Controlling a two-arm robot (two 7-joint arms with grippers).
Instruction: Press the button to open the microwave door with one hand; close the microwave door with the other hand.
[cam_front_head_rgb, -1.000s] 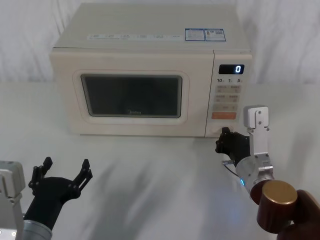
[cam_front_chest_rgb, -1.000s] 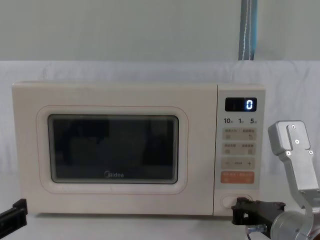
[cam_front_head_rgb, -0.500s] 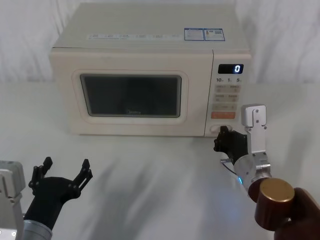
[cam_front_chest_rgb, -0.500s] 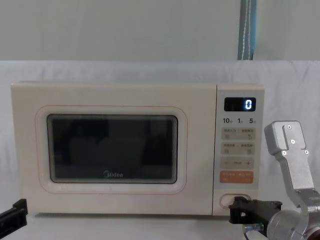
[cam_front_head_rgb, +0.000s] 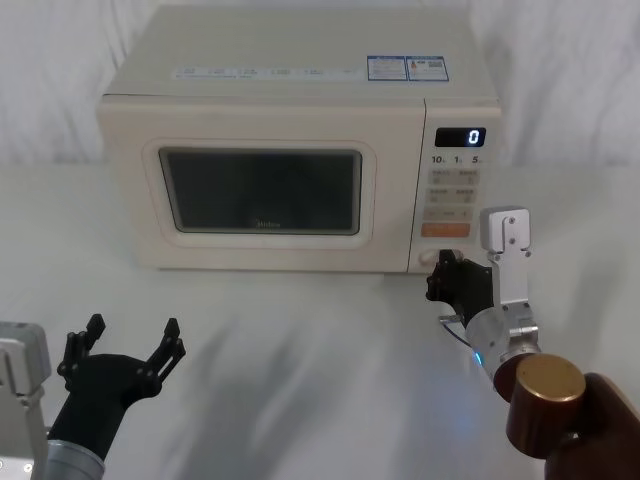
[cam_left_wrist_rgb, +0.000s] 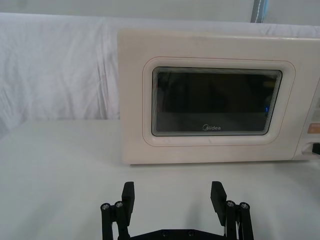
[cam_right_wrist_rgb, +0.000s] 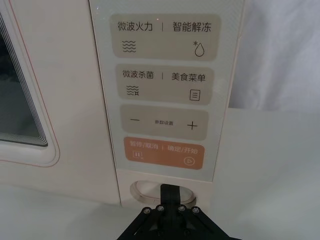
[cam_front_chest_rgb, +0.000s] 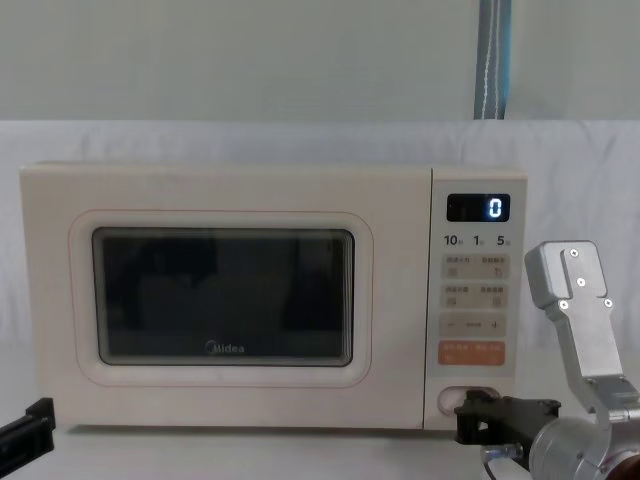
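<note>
2 tools: right tool, clenched, has edged forward onto the button at the panel's base. Microwave door stays closed. Left tool, released, waits low over the table.

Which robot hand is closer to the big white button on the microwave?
The right. The right end effector is at the button; the left end effector hovers far off, before the microwave door.
</note>
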